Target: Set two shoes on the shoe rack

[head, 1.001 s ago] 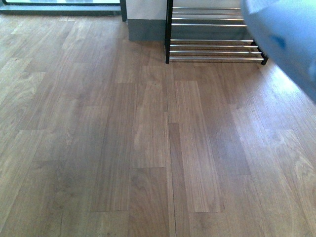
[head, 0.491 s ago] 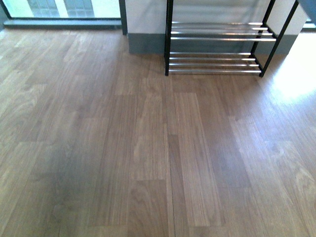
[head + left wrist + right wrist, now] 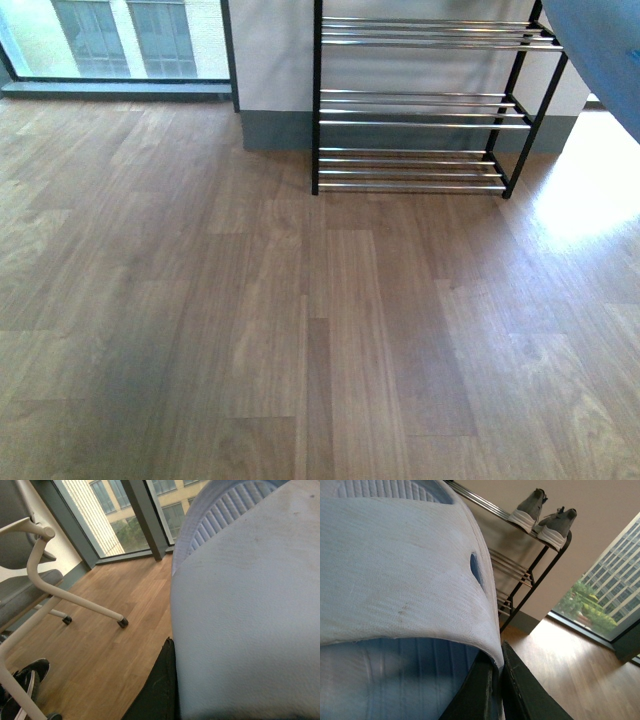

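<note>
The shoe rack [image 3: 420, 124], black-framed with silver bars, stands against the wall at the far side of the wood floor. A blurred blue-grey shoe [image 3: 600, 45] hangs in the front view's top right corner, beside the rack's upper tier. In the left wrist view, a shoe's pale blue upper fills much of the frame with my left gripper's black finger [image 3: 161, 690] pressed against it. My right gripper [image 3: 496, 667] is shut on the edge of the other shoe's upper. The rack [image 3: 520, 567] lies beyond, and two grey sneakers [image 3: 530, 507] [image 3: 557, 525] stand on its top tier.
A white-framed chair on castors [image 3: 65, 595] and a dark shoe [image 3: 25, 680] sit on the floor by the left arm. Floor-to-ceiling windows [image 3: 120, 40] run along the far left. A grey wall base [image 3: 270, 130] stands behind the rack.
The front view has lifted: the rack shows lower in the frame with more tiers in sight. The blurred shoe, large at the right one second ago, now sits in the top right corner.
</note>
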Available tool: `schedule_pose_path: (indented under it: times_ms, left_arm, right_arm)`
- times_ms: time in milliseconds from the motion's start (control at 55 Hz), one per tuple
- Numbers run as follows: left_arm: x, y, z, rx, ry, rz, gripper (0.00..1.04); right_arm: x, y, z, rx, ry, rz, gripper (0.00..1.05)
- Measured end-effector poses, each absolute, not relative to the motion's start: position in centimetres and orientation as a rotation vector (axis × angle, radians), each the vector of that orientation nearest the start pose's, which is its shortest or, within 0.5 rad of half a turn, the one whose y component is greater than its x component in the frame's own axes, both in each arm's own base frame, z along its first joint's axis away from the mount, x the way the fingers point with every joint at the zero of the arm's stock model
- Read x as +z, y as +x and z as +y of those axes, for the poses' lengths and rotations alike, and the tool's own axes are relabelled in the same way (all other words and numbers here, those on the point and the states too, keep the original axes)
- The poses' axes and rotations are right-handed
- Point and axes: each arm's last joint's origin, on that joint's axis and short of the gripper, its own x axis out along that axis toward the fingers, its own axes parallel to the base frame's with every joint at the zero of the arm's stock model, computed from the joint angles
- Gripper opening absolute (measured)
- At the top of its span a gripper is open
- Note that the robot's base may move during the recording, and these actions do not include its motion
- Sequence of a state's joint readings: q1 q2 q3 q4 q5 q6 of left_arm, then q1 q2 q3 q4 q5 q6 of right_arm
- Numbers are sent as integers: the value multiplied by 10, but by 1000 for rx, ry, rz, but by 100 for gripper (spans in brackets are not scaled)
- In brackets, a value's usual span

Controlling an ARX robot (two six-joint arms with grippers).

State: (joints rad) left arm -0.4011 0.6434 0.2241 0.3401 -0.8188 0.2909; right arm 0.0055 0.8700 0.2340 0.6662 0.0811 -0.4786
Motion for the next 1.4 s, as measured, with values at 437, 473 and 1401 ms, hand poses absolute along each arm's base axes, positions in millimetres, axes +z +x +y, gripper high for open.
schedule_pose_path:
  times_ms: [437,473,1401]
  left_arm:
    - [210,141,-37,400,333,125,2]
    - [210,141,-37,399,333,126,2]
    - [210,141,-37,403,333,126,2]
  right_arm:
    - [211,179,-2,-86,-477,-11,2]
    - [211,179,-2,-86,-477,-10,2]
    - [211,179,-2,-83,-477,-10,2]
